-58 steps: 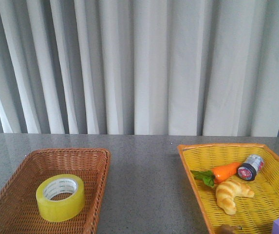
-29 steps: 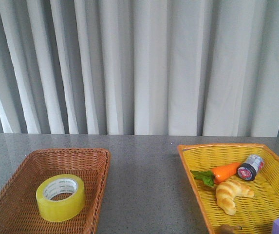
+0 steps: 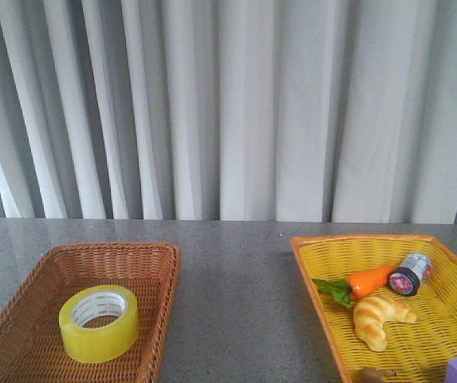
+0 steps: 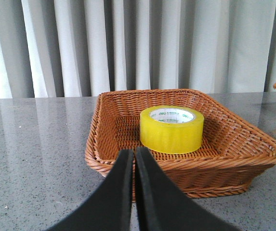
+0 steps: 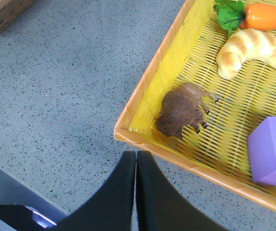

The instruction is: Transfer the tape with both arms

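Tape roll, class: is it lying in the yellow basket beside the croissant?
No, the tape roll lies alone in the brown wicker basket, while the croissant is in the yellow basket.

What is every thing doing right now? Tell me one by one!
tape: lying flat in the brown basket, untouched
left gripper: jaws shut, empty
right gripper: jaws shut, empty
croissant: lying in the yellow basket
toy carrot: lying beside the croissant
toy bison: tipped on its side
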`<state>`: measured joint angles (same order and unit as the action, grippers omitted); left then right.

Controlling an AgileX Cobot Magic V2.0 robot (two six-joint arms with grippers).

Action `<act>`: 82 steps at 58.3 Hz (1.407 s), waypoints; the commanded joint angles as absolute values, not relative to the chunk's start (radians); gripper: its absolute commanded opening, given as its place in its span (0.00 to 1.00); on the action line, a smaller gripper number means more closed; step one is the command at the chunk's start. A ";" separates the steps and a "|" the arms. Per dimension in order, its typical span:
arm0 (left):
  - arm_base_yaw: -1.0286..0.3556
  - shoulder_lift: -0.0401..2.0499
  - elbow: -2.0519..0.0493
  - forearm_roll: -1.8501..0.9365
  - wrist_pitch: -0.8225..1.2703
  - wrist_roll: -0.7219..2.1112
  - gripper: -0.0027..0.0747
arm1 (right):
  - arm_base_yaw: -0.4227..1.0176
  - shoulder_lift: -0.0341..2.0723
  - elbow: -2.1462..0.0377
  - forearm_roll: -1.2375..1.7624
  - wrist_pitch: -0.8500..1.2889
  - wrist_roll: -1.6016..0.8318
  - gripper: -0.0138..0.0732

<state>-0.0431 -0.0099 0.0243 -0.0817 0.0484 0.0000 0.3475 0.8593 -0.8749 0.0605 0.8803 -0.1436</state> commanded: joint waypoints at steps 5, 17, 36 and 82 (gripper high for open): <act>-0.043 -0.025 0.016 -0.093 -0.033 -0.006 0.03 | 0.343 0.852 -0.899 0.061 0.833 -0.148 0.15; -0.043 -0.025 0.016 -0.093 -0.033 -0.006 0.03 | 0.313 0.796 -0.851 0.028 0.782 -0.152 0.15; -0.043 -0.025 0.016 -0.093 -0.033 -0.006 0.03 | 0.018 0.335 -0.391 0.035 0.296 -0.147 0.15; -0.043 -0.026 0.016 -0.093 -0.032 -0.006 0.03 | -0.054 -0.022 0.031 0.087 0.000 -0.149 0.15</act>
